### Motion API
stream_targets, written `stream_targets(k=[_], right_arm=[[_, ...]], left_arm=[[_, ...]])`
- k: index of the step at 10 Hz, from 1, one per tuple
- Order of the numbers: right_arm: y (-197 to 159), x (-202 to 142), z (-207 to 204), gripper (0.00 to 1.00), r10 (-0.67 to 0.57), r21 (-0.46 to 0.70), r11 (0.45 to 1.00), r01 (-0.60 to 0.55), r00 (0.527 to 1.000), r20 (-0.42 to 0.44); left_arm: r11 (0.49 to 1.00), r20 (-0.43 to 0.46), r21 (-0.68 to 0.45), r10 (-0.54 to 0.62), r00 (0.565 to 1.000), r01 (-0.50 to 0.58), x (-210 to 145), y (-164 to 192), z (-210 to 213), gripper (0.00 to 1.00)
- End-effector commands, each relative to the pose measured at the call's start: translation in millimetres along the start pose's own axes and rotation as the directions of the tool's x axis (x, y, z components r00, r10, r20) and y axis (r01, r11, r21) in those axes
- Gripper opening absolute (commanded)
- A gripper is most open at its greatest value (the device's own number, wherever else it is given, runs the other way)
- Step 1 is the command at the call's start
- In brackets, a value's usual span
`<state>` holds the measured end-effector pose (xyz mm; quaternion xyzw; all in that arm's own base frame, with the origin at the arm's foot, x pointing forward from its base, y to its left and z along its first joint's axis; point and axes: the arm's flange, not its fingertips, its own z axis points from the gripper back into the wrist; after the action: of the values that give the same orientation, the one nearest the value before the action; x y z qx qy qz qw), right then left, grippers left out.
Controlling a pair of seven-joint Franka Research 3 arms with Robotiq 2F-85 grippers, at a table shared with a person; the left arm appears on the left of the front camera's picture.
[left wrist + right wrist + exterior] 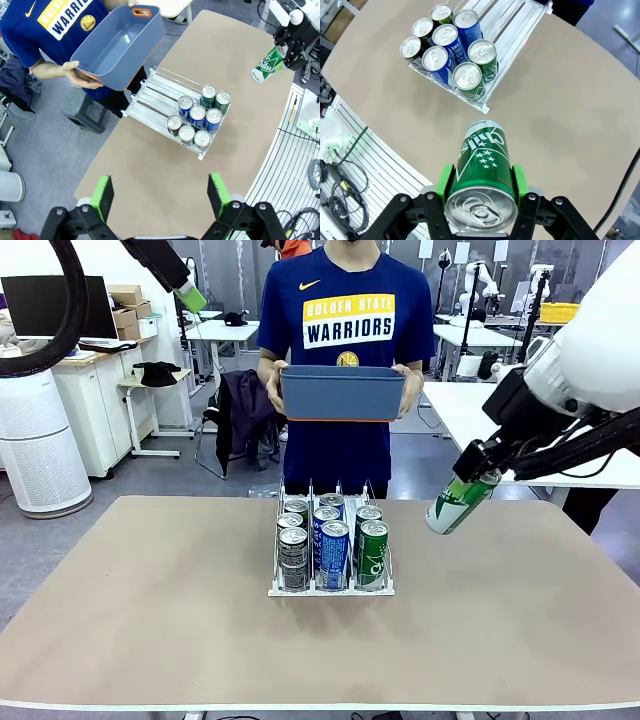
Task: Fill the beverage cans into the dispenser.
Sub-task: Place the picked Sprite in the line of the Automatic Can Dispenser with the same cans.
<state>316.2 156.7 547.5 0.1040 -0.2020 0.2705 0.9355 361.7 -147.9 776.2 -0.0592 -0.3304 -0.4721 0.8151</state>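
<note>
At table centre, dispenser [331, 558] holds 8 cans: 3 dark cans [292, 558] in the lane on picture left, 3 blue cans [333, 554] in the middle, 2 green cans [372, 553] on the right, all upright and packed toward the robot-side end. Left wrist view adds what the front view hides: the lanes behind the cans, toward the person, are bare rails, and the blue-grey tub [118, 44] the person holds is hollow with nothing visible inside. Front view shows that tub held at chest height by both of the person's hands, well behind the rack.

Right gripper [480, 185] is clamped on a 9th can, a green can [482, 165], green pads [445, 182] pressing its 2 sides near the lid end. Right wrist view shows the lid facing the camera and the can's base pointing down at the table; front view shows it tilted, in the air, off to the rack's right and clear of the table [150, 620].

Left gripper [160, 192] hangs high above the table, jaws spread wide, nothing between them.
</note>
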Motion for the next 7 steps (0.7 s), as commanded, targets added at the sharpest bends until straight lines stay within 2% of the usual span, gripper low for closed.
stream_targets(k=[1, 2, 3, 6, 7], right_arm=[[12, -4, -31, 0.58, -0.020, -0.016, 1.000, 0.020, 0.999, 0.030], [17, -10, -38, 0.58, 0.048, -0.019, 0.999, -0.048, 0.998, 0.043], [22, -14, -48, 0.00, 0.110, -0.053, 0.993, -0.107, 0.992, 0.059], [43, -28, -73, 0.00, 0.176, -0.065, 0.983, -0.170, 0.979, 0.099], [50, -30, -84, 0.00, 0.172, -0.063, 0.984, -0.167, 0.981, 0.089]], left_arm=[[1.000, -0.011, -0.004, 0.000, 1.000, 0.000, -2, 1, 2, 1.00], [1.000, -0.011, -0.004, 0.000, 1.000, 0.000, -2, 1, 2, 1.00], [1.000, -0.011, -0.004, 0.000, 1.000, 0.000, -2, 1, 2, 1.00], [1.000, -0.011, -0.004, 0.000, 1.000, 0.000, -2, 1, 2, 1.00], [1.000, -0.011, -0.004, 0.000, 1.000, 0.000, -2, 1, 2, 1.00]])
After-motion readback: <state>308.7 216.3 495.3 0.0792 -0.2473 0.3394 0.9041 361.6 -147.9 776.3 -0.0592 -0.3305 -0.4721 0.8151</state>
